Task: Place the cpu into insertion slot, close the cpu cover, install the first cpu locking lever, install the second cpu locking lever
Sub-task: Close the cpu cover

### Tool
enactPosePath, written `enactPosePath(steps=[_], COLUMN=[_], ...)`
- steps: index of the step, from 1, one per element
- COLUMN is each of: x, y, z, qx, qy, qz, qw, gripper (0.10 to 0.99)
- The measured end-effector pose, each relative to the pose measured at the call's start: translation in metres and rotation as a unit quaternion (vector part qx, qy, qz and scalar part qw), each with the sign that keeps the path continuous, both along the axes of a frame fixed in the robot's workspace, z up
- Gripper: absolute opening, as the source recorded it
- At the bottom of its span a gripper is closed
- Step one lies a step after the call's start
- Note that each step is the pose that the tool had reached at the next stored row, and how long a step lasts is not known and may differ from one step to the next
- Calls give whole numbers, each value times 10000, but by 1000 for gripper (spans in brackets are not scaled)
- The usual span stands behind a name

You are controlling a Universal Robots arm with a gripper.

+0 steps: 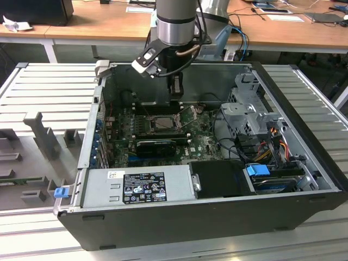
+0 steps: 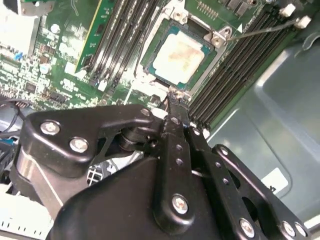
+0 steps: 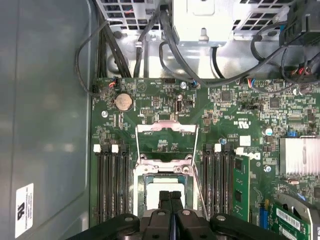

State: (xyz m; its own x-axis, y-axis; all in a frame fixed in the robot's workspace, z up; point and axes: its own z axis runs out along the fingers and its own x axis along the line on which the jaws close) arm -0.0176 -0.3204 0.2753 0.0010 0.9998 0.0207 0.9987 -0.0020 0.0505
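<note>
Beige-silver cpu (image 2: 182, 55): seated flat in the insertion slot (image 3: 162, 167).
Silvery cpu cover (image 3: 167, 128): swung open, lying just beyond the insertion slot, not over the cpu.
Black fingers (image 3: 164, 200): pressed together, holding nothing, just above the insertion slot.
Risk: if you dip lower, the tips could scrape or unseat the cpu.

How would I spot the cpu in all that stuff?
Look inside the open computer case at the green board. Between two banks of long black slots sits a square, metal-rimmed insertion slot. The cpu is the flat pale beige-silver square lying in it; its neighbours are long and black.
</note>
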Motion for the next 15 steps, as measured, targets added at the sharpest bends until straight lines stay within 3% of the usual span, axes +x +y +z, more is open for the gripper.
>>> enactPosePath(steps=[3, 5, 9, 15], x=[58, 189, 328, 396], y=[0, 0, 0, 1], z=[11, 12, 11, 9], qx=[2, 0, 0, 0], qy=[16, 40, 60, 65], qz=[0, 0, 1, 1], qw=[10000, 10000, 10000, 10000], gripper=[106, 106, 106, 106])
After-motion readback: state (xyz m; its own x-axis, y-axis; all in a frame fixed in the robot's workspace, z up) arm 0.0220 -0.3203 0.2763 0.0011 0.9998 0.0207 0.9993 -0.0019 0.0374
